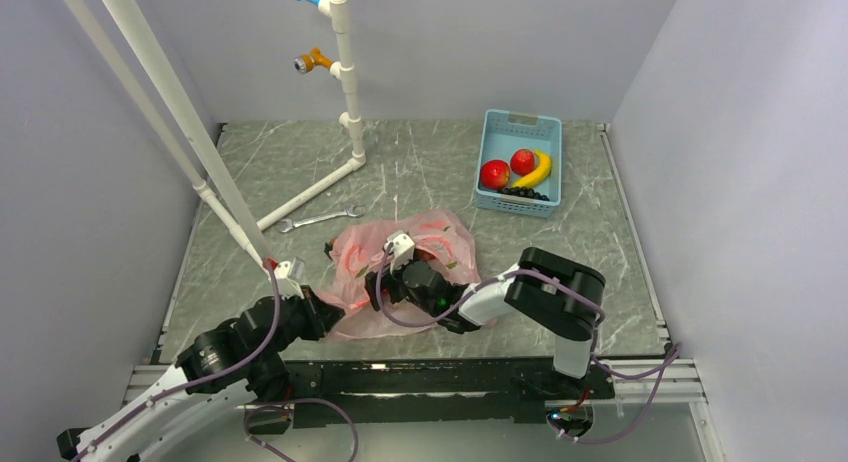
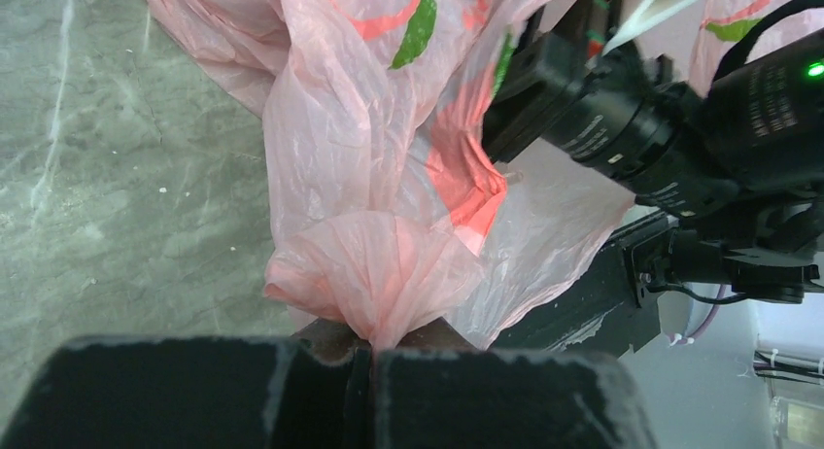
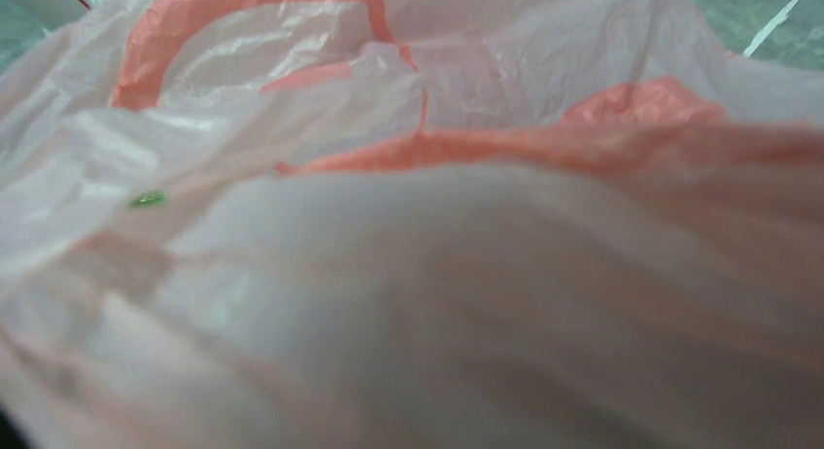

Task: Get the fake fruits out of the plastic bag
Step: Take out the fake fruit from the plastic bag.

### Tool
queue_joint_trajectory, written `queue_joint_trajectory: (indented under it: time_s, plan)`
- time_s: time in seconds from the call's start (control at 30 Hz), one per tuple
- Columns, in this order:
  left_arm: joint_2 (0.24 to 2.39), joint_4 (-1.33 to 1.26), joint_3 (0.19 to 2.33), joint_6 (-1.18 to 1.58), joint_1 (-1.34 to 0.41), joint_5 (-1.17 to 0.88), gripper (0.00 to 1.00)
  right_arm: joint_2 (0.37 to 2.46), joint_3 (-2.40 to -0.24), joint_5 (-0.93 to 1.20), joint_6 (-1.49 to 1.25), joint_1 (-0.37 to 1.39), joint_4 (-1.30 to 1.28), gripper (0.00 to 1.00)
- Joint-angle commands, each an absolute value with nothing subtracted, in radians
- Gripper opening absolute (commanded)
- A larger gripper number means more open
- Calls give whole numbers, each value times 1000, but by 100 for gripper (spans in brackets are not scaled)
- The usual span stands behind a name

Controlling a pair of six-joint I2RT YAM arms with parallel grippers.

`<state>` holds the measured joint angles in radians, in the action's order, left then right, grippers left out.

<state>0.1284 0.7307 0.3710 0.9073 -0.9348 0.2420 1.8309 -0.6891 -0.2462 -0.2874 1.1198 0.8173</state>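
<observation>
Here, at the left of the desk, a white pipe frame stands with a wrench lying just beside its foot. The left arm comes in from the near-left corner, and the left jaws are closed tight on a bunched fold at the near-left corner of the plastic bag, with pink film fanning out from the pinch. The bag lies crumpled in the middle of the desk, between the two arms. The right arm bends in from the right with its wrist over the bag. Its camera shows only pink film pressed close, so I cannot tell whether the right jaws are open or closed. At the back right, a blue basket holds two red fake fruits, a banana and dark grapes, well apart from the bag
</observation>
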Motion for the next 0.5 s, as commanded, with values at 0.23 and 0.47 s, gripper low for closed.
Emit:
queue_joint_trajectory:
  time_s: [0.23,0.47]
  plan:
    - [290,757,555,784,-938,243,0,1862,-713,-337,-281,1133,781,70]
    - [286,743,561,741,-937,234,0,1756,-687,-340,-285,1134,753,30]
